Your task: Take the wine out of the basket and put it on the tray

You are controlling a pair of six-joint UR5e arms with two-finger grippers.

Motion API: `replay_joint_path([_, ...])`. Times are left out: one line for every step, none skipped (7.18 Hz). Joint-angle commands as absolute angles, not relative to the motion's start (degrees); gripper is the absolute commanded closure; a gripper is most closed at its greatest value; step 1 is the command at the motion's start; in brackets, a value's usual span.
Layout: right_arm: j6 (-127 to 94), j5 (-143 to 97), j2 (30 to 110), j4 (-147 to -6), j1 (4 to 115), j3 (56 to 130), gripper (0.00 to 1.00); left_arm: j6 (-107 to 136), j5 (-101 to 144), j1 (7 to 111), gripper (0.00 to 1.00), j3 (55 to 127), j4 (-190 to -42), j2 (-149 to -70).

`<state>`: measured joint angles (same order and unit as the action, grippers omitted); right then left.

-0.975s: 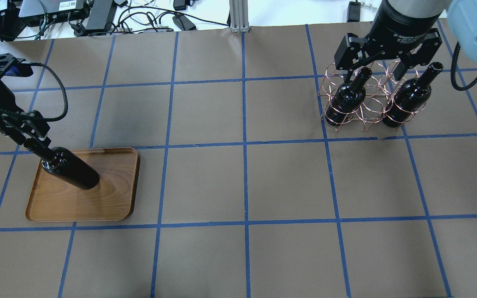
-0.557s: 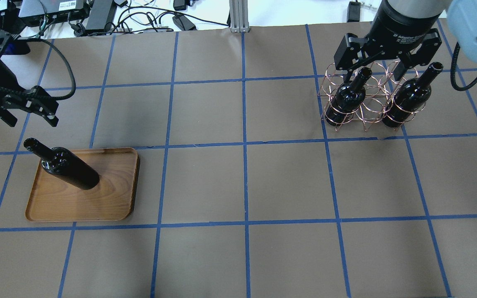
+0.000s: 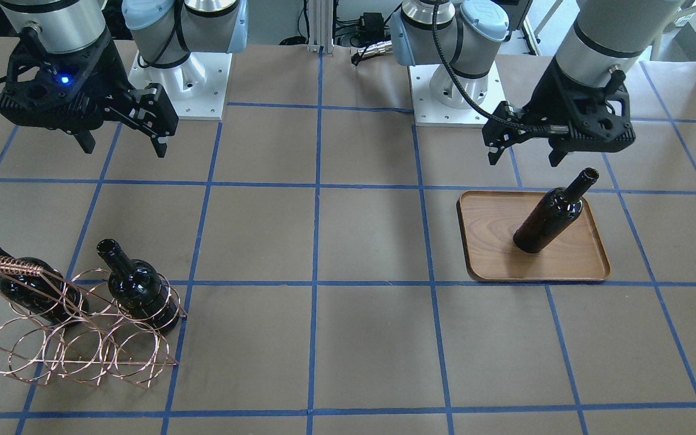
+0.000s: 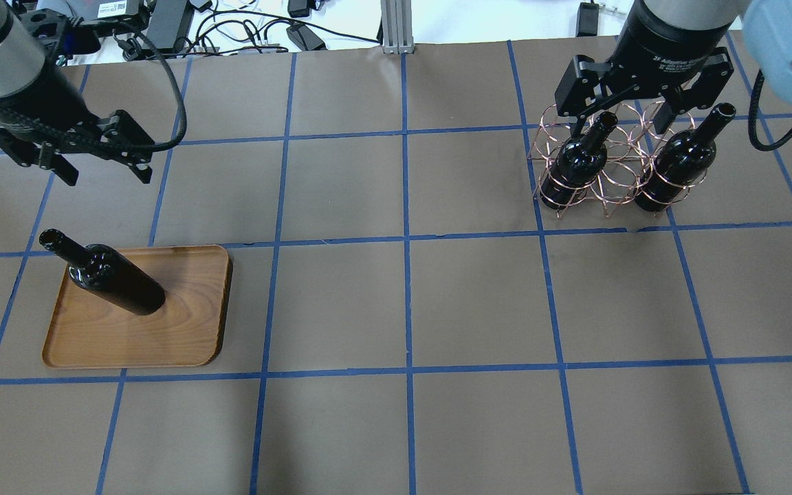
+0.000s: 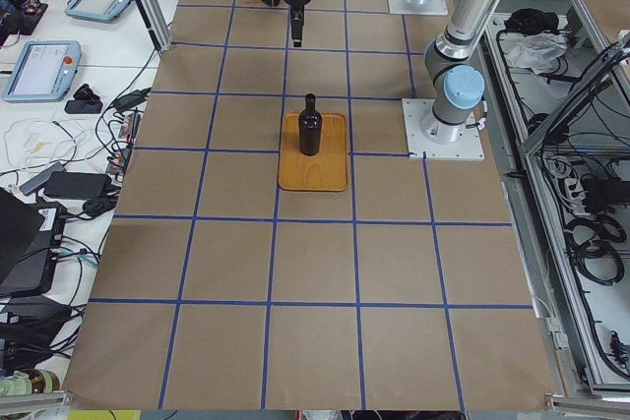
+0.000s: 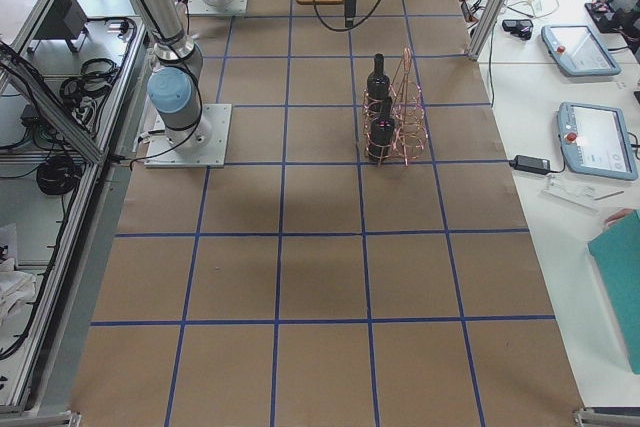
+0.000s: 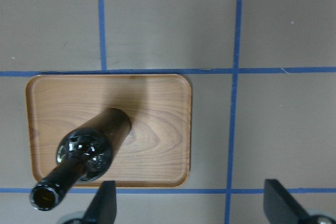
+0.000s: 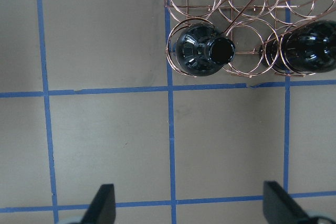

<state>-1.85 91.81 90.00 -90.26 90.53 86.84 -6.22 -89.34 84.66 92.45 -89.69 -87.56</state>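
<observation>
One black wine bottle [image 4: 115,280] stands upright on the brown wooden tray [image 4: 190,337], alone. It also shows in the front view [image 3: 548,219] and the left wrist view [image 7: 93,151]. My left gripper [image 4: 107,175] is open and empty, raised beyond the tray's far edge; its fingers [image 7: 105,205] frame the wrist view. Two more wine bottles [image 4: 578,165] [image 4: 678,165] stand in the copper wire basket [image 4: 619,180]. My right gripper [image 4: 621,127] is open and empty, above and just behind the basket. The right wrist view shows both bottles [image 8: 202,51] in the basket [image 8: 247,3].
The arms' base plates [image 3: 179,78] [image 3: 457,81] sit at the table's robot side. Cables and electronics [image 4: 162,24] and a metal post [image 4: 396,27] lie past the far edge. Blue tape lines grid the brown table.
My left gripper has let go of the bottle's neck and moved up, away from the tray and to the right. The bottle stays upright on the tray. The right arm has not moved.
</observation>
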Motion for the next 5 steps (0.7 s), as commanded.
replay_joint_path([-1.8, 91.8, 90.0, -90.3, 90.5, 86.7, 0.0, -5.4, -88.9, 88.6, 0.0, 92.4, -89.7, -86.3])
replay_joint_path([-1.8, 91.8, 90.0, -90.3, 90.5, 86.8, 0.0, -5.4, -88.9, 88.6, 0.0, 92.8, -89.8, -85.9])
replay_joint_path([-1.8, 91.8, 90.0, -90.4, 90.5, 86.8, 0.0, -6.0, -88.9, 88.6, 0.0, 92.8, -89.8, -85.8])
replay_joint_path([-1.8, 91.8, 90.0, -90.4, 90.5, 86.7, 0.0, -6.3, -89.0, 88.7, 0.0, 93.0, -90.1, -85.8])
replay_joint_path([-1.8, 91.8, 90.0, -90.4, 90.6, 86.8, 0.0, -6.4, -88.9, 88.7, 0.0, 93.0, -89.9, -85.8])
